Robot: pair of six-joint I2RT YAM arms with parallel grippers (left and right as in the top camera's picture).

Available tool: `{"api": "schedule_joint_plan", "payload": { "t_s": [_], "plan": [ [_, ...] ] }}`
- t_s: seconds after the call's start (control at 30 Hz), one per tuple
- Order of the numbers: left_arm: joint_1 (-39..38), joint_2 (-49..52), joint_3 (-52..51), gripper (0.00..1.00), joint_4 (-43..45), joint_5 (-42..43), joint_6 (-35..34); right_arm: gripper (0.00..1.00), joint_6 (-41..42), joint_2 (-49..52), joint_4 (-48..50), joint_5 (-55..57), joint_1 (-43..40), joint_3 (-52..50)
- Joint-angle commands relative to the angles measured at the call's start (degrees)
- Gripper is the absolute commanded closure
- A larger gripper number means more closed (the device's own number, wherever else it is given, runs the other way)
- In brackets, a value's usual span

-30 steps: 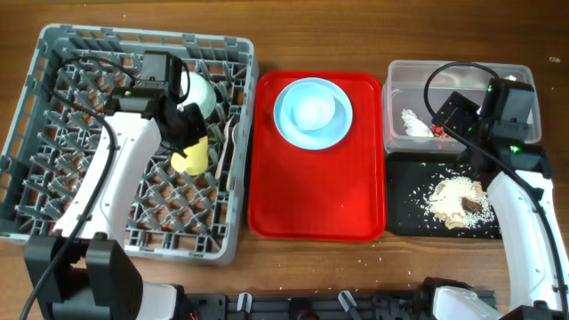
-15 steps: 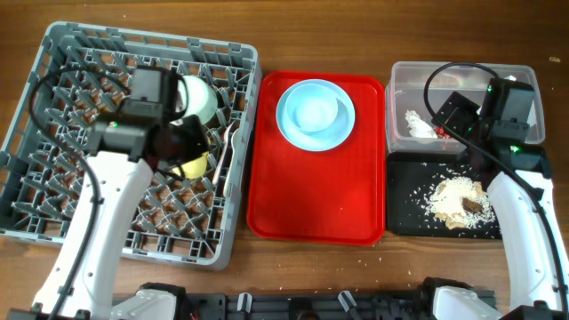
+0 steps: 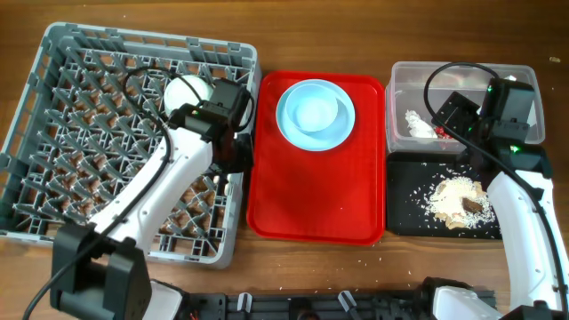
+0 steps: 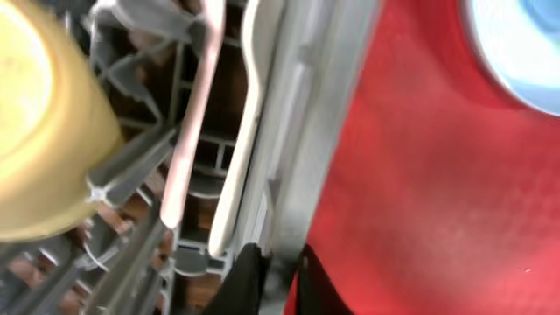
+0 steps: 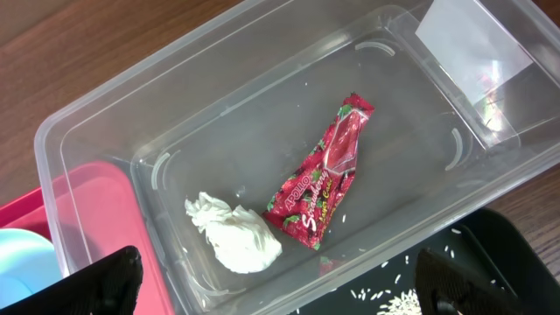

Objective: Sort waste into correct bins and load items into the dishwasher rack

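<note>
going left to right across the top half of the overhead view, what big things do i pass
grey dishwasher rack → red serving tray → clear tub

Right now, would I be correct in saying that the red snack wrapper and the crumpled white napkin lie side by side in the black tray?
Not quite. The red wrapper and the white napkin do lie side by side, but in the clear tub, not in the black tray. The right wrist view shows this.
</note>
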Motion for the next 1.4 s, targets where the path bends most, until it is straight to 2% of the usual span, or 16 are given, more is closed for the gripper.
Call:
{"api": "schedule_joint_plan", "payload": {
  "t_s": [0.0,0.23,0.5,0.73,1.13,1.17,1.23,1.27,1.3,1.33,1.37],
  "plan": [
    [-0.6,1.8,-0.5,0.96,4.1,1.0,-1.4,0.0,-0.6,0.2,0.0,-0.5,-0.2,1.1],
    [-0.6,2.1,-0.7,0.96,4.8,1.0,-1.3,0.0,-0.6,0.2,0.0,-0.5,-0.2,1.1],
    [-0.6,2.1,-5.9,0.96,4.8,1.1,0.5,0.0,-0.6,0.2,0.0,-0.5,-0.2,1.1],
    [-3.8,2.1,-5.9,0.96,3.0,1.0,1.7,0.0,-0.6,0.2,0.0,-0.5,-0.2,1.1],
    [-3.8,0.8,-3.9,0.96,1.3,-1.2,1.7,0.0,-0.6,0.2,0.0,-0.5,-0.2,1.1],
    [-3.8,-0.5,-2.0,0.94,1.3,-2.8,1.7,0.0,-0.6,0.2,0.0,-0.5,-0.2,1.1],
    [-3.8,-2.5,1.6,0.79,1.5,-6.8,1.7,0.0,-0.6,0.2,0.0,-0.5,-0.2,1.1],
    [-3.8,-3.3,3.1,0.62,1.6,-9.1,1.6,0.0,-0.6,0.2,0.0,-0.5,-0.2,1.1],
    [-3.5,-4.0,4.4,0.4,1.5,-11.6,1.6,0.0,-0.6,0.2,0.0,-0.5,-0.2,1.1],
    [-2.5,-4.6,5.2,0.29,1.6,-13.2,1.5,0.0,-0.6,0.2,0.0,-0.5,-0.2,1.1],
    [-1.7,-4.8,5.3,0.29,1.6,-13.5,1.5,0.0,-0.6,0.2,0.0,-0.5,-0.2,1.1]
  ]
}}
